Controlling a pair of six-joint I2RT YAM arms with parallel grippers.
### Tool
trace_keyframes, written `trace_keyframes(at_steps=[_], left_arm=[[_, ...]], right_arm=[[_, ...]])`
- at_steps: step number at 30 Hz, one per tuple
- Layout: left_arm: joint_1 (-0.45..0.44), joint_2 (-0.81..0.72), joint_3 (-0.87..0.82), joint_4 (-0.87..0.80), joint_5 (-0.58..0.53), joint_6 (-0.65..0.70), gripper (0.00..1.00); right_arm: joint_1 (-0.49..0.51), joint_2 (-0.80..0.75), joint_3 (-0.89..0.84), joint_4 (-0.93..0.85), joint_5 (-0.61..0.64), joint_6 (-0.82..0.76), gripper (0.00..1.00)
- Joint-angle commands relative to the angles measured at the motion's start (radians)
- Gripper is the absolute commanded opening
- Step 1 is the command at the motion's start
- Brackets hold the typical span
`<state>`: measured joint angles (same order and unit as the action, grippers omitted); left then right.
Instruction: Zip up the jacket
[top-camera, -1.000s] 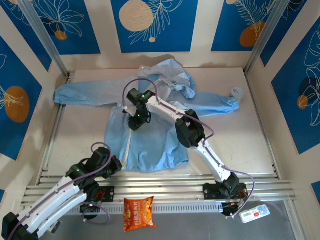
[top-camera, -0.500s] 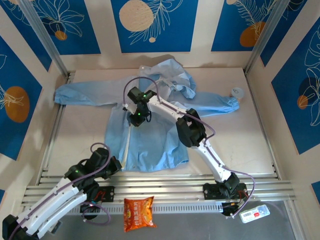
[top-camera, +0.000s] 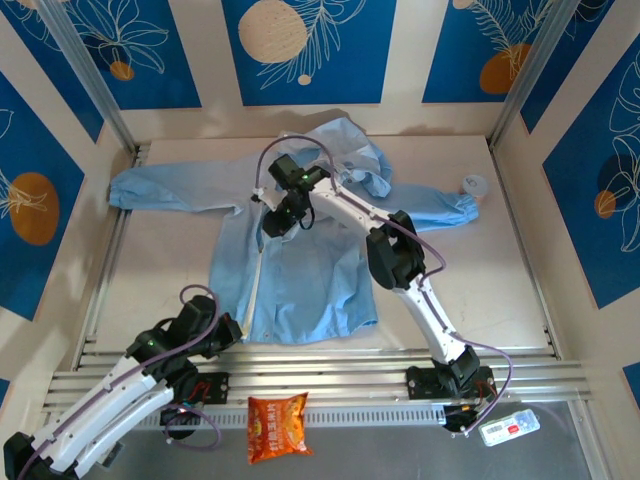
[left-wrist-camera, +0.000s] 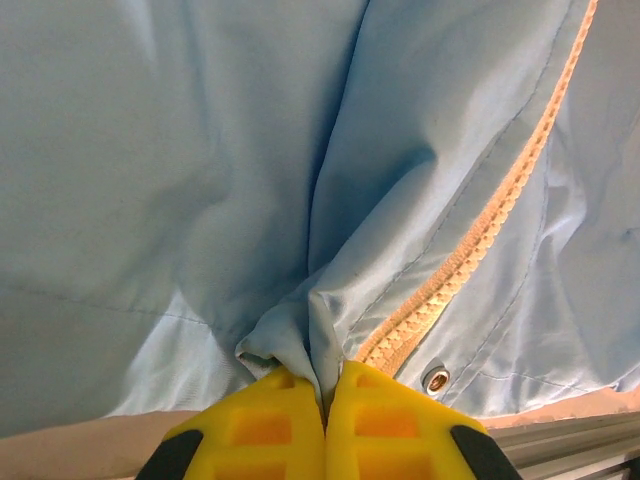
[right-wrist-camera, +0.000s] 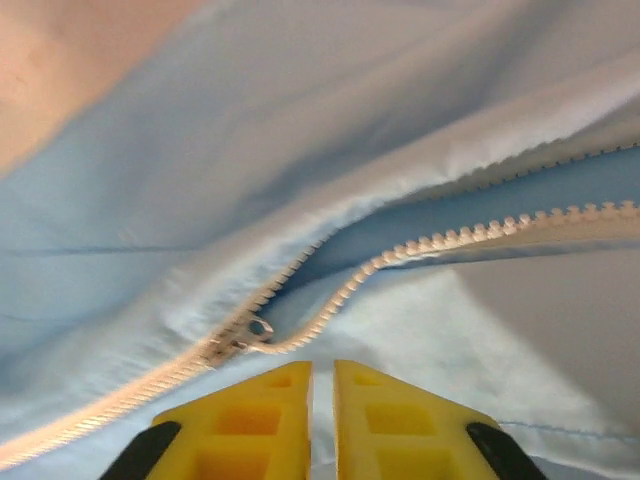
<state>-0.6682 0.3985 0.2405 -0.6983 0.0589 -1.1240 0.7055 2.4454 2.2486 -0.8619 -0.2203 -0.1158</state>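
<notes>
The light-blue jacket (top-camera: 310, 270) lies spread flat on the table, sleeves out to both sides. Its whitish zipper (top-camera: 256, 285) runs down the front. My left gripper (top-camera: 233, 333) is at the bottom hem; in the left wrist view its yellow fingers (left-wrist-camera: 290, 420) are shut on a fold of hem fabric (left-wrist-camera: 300, 340) just left of the zipper's lower end (left-wrist-camera: 440, 290). My right gripper (top-camera: 272, 228) hovers over the upper chest. In the right wrist view its jaws (right-wrist-camera: 322, 365) stand a narrow slit apart, holding nothing. The zipper slider (right-wrist-camera: 240, 340) lies just ahead and left of them, with the teeth (right-wrist-camera: 450, 240) parted beyond it.
An orange snack bag (top-camera: 277, 425) lies on the near ledge between the arm bases. A small white round object (top-camera: 472, 184) sits by the right cuff. Metal rails (top-camera: 330, 375) cross the near table edge. Patterned walls close in the table on three sides.
My right gripper has moved up the jacket's front toward the collar and now stands a slit apart behind the slider. The left gripper has kept its hold on the hem.
</notes>
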Motion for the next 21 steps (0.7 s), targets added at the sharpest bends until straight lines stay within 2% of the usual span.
trace_keyframes(at_steps=[1,4,8,11,21], left_arm=[[0.006,0.019,0.008,-0.008,0.01,0.009,0.0],[0.007,0.052,0.003,0.022,0.02,0.011,0.0],[0.006,0.088,0.008,0.032,0.03,0.023,0.0],[0.006,0.084,0.006,0.036,0.027,0.021,0.0],[0.006,0.077,-0.005,0.042,0.029,0.014,0.0]], right_arm=[[0.0,-0.095,-0.057,0.058,-0.156,0.089,0.18],[0.026,-0.093,-0.091,0.092,-0.218,0.058,0.2],[0.026,0.015,0.049,-0.02,-0.266,0.025,0.27],[0.025,0.068,0.109,-0.064,-0.274,0.024,0.31],[0.022,0.151,0.129,-0.071,-0.248,0.056,0.43]])
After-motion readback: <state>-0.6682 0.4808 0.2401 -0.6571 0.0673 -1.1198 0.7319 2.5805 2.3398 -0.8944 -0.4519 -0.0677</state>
